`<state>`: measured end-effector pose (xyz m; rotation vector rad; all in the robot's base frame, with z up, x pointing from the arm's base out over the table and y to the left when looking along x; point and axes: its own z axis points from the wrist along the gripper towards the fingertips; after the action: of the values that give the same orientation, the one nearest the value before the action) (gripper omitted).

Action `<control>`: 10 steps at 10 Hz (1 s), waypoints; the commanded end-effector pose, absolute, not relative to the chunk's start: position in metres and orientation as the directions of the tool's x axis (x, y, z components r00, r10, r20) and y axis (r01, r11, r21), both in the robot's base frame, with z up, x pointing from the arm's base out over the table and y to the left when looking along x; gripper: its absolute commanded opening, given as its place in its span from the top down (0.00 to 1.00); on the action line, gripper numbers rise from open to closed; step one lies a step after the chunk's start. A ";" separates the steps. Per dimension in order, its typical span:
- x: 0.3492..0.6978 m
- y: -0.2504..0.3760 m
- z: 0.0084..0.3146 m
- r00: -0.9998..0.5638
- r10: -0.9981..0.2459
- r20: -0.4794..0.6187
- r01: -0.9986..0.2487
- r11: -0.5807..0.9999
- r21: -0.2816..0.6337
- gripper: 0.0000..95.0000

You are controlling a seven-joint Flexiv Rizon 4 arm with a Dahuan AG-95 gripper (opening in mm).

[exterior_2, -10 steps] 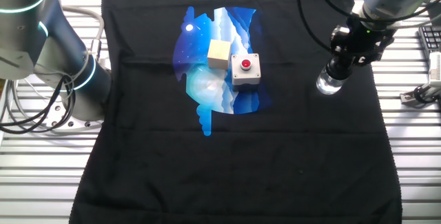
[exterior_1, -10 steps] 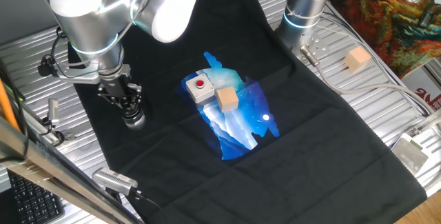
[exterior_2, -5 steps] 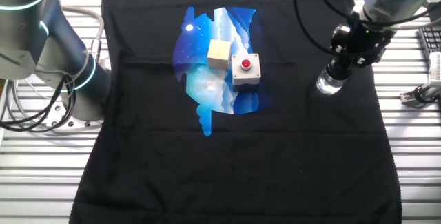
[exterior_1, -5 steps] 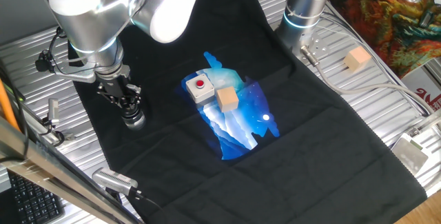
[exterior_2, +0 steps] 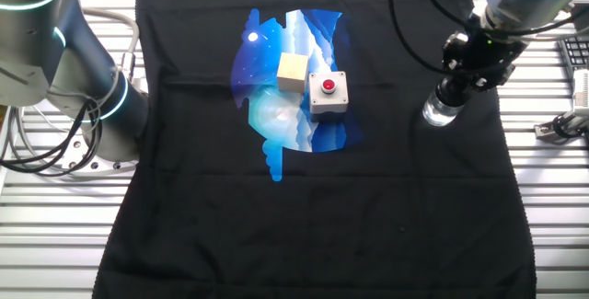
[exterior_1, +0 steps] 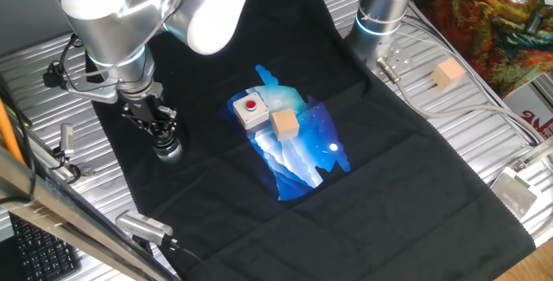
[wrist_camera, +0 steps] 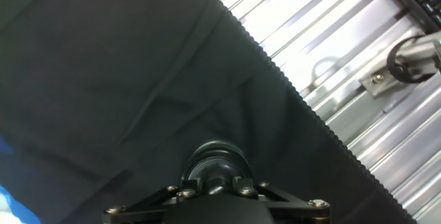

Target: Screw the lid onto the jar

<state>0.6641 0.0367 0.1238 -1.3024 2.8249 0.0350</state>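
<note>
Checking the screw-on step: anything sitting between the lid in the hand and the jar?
Nothing visible does. The hand is directly over the jar at the edge of the black cloth, with the lid right at the jar's top. The grey button box and wooden cube sit well away from the jar.

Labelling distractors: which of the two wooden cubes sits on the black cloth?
The wooden cube beside the grey button box, on the blue print of the black cloth. The other cube rests off the cloth, on the bare metal table.
</note>
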 end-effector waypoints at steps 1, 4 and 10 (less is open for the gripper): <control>0.664 0.037 0.123 -0.675 -0.737 -0.037 -0.737 0.675 0.010 1.00; 0.664 0.037 0.124 -0.725 -0.688 -0.040 -0.689 0.725 0.014 1.00; 0.664 0.037 0.124 -0.810 -0.585 -0.043 -0.587 0.810 0.023 1.00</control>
<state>0.6647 0.0371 0.1240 -0.9643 2.9535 0.0534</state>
